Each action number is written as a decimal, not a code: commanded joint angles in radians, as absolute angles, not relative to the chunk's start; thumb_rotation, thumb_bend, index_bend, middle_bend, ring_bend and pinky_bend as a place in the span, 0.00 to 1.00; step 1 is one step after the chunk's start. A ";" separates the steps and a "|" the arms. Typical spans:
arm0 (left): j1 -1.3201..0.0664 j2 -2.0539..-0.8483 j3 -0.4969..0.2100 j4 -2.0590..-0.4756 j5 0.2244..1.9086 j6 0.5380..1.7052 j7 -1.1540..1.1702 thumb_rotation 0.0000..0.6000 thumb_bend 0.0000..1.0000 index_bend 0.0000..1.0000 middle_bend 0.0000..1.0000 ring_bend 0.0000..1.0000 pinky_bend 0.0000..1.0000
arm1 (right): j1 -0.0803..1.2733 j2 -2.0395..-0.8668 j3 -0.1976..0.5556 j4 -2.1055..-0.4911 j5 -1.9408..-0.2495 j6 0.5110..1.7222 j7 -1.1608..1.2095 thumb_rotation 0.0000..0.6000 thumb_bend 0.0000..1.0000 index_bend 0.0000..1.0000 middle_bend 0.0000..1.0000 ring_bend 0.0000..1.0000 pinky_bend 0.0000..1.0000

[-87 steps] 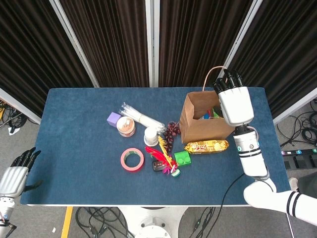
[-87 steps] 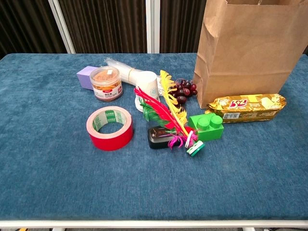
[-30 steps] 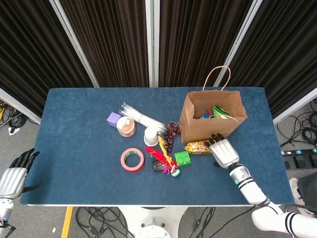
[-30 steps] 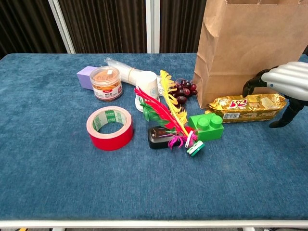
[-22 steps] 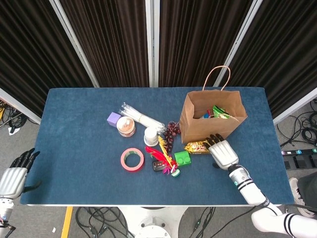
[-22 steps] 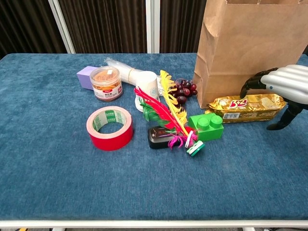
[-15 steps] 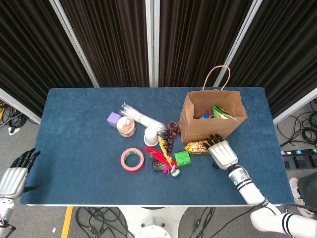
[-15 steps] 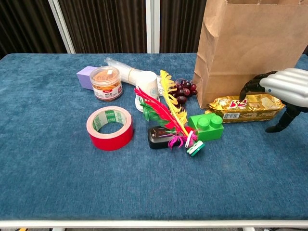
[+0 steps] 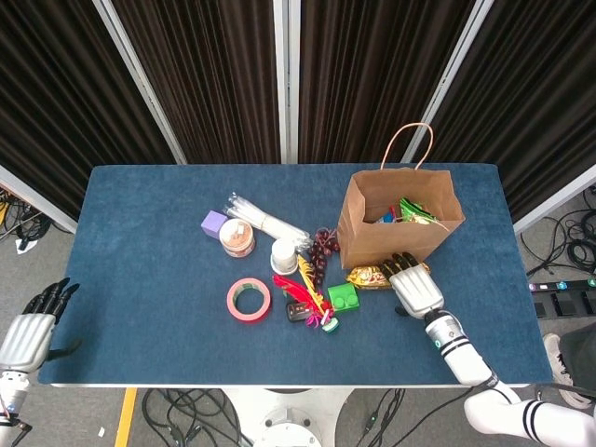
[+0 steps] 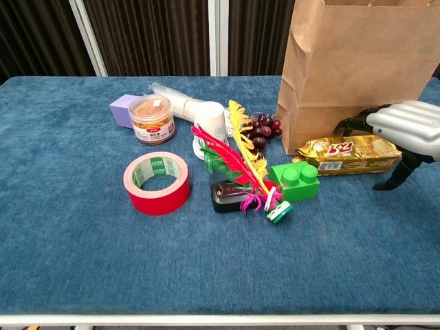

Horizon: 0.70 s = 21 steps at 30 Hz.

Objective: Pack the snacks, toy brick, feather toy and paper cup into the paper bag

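Table: blue cloth table [image 9: 140, 242]; clutter in the middle, paper bag [image 9: 396, 219] upright to the right with green wrappers showing inside.
Gold snack pack: gold snack pack [image 10: 347, 152] lies flat just in front of the bag's near wall.
Right hand: right hand [image 10: 405, 127] arched over the pack's right end, dark fingers [image 10: 352, 124] curled down at its far edge, thumb on the near side; a firm grip on it cannot be told.
Left hand: left hand [image 9: 28, 331] off the table's near-left corner, fingers straight and together, holding nothing.
Toy brick: green toy brick [image 10: 295, 181] just left of the pack, touching the feather toy [image 10: 237, 165].
Paper cup: paper cup [image 10: 210, 127] standing behind the feathers.
Obstacles: grapes [image 10: 261, 129] at the bag's left foot; black device [image 10: 227, 194] under the feathers.
Other items: red tape roll [image 10: 157, 183], orange-lidded jar [image 10: 151, 117], purple block [image 10: 124, 108], clear plastic bundle [image 9: 265, 222], all further left.
Change: versus half a second ago, right hand has slid left along the pack, fingers reaching further over it; pack and left hand unmoved.
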<state>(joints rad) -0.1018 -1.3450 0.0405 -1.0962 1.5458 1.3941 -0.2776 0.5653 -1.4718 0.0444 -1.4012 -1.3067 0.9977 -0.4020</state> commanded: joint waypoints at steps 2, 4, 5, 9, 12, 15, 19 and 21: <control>-0.104 -1.346 0.041 -1.097 1.548 1.394 -0.276 1.00 0.26 0.11 0.08 0.02 0.17 | 0.560 -1.466 0.042 -1.408 -1.313 1.006 -0.400 1.00 0.00 0.14 0.29 0.12 0.15; -0.104 -1.347 0.042 -1.097 1.548 1.392 -0.275 1.00 0.26 0.11 0.08 0.02 0.17 | 0.559 -1.465 0.044 -1.407 -1.314 1.008 -0.397 1.00 0.00 0.14 0.29 0.11 0.15; -0.104 -1.348 0.042 -1.096 1.548 1.392 -0.275 1.00 0.26 0.11 0.08 0.02 0.17 | 0.559 -1.465 0.046 -1.406 -1.312 1.007 -0.396 1.00 0.00 0.14 0.28 0.11 0.15; -0.104 -1.348 0.043 -1.096 1.549 1.393 -0.274 1.00 0.26 0.11 0.08 0.02 0.17 | 0.562 -1.470 0.051 -1.398 -1.302 0.998 -0.395 1.00 0.00 0.14 0.26 0.09 0.15; -0.104 -1.347 0.043 -1.096 1.548 1.391 -0.274 1.00 0.26 0.11 0.08 0.02 0.17 | 0.565 -1.476 0.051 -1.393 -1.291 0.986 -0.402 1.00 0.00 0.14 0.26 0.09 0.15; -0.104 -1.349 0.045 -1.094 1.548 1.388 -0.276 1.00 0.26 0.11 0.08 0.02 0.17 | 0.566 -1.485 0.050 -1.385 -1.285 0.981 -0.411 1.00 0.00 0.14 0.25 0.09 0.15; -0.103 -1.352 0.047 -1.089 1.548 1.386 -0.278 1.00 0.26 0.13 0.08 0.02 0.17 | 0.567 -1.494 0.049 -1.380 -1.278 0.976 -0.424 1.00 0.00 0.14 0.25 0.10 0.16; -0.103 -1.353 0.047 -1.087 1.548 1.387 -0.279 1.00 0.26 0.13 0.08 0.02 0.17 | 0.566 -1.498 0.049 -1.378 -1.278 0.982 -0.434 1.00 0.00 0.14 0.28 0.13 0.18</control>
<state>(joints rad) -0.1031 -1.3528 0.0471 -1.0873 1.5480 1.3866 -0.2793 0.5665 -1.4961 0.0489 -1.3789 -1.2783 0.9801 -0.4318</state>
